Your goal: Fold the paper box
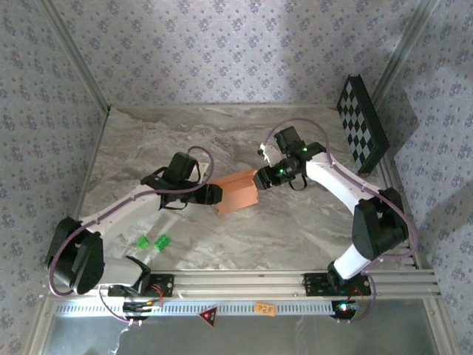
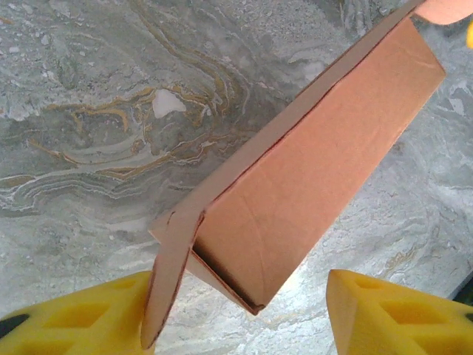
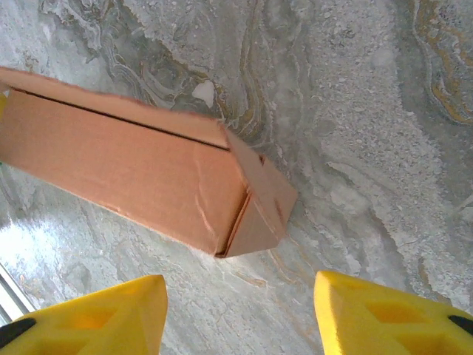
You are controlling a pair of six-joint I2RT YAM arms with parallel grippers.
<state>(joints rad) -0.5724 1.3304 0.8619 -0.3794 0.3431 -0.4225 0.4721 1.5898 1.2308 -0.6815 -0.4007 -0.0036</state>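
I monitor a grey marbled table (image 1: pixel 295 237) enclosed on three sides by walls (image 1: pixel 222 52) papered in a small floral print. A checkerboard panel (image 1: pixel 362 126) leans at its far right corner. An aluminium rail (image 1: pixel 251 283) lines the near edge. Bright glare marks the tabletop in both wrist views.

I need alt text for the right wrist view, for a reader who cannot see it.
A long salmon-orange box reaches in from the left over a grey marbled table, its right end folded in. Below it, two yellow jaws stand open and do not touch it.
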